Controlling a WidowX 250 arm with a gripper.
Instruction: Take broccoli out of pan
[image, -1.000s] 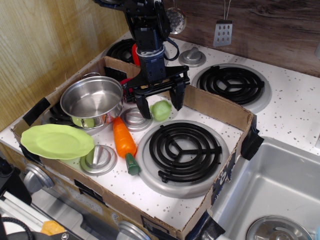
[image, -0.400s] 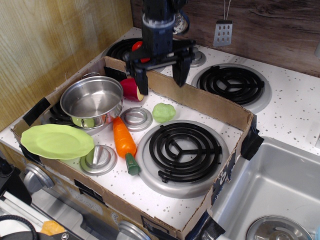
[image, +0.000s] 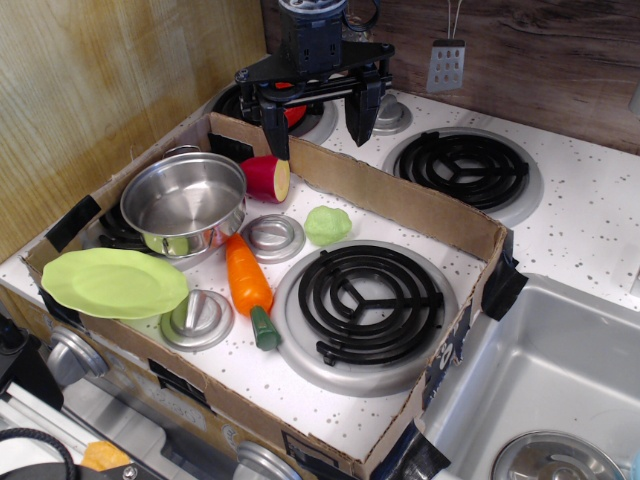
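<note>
Broccoli (image: 327, 224) lies on the stovetop just right of the pan (image: 186, 203), clear of its rim and not touching it. I see nothing inside the pan. My gripper (image: 318, 118) hangs above and behind the pan, over the cardboard wall (image: 400, 198), fingers spread wide and holding nothing. I judge the task done: broccoli is out. Only parking the arm is left.

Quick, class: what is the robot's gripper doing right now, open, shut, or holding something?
Gripper: open, fingers spread wide, holding nothing, raised above the back of the box. The broccoli lies on the stovetop, outside the pan.
</note>
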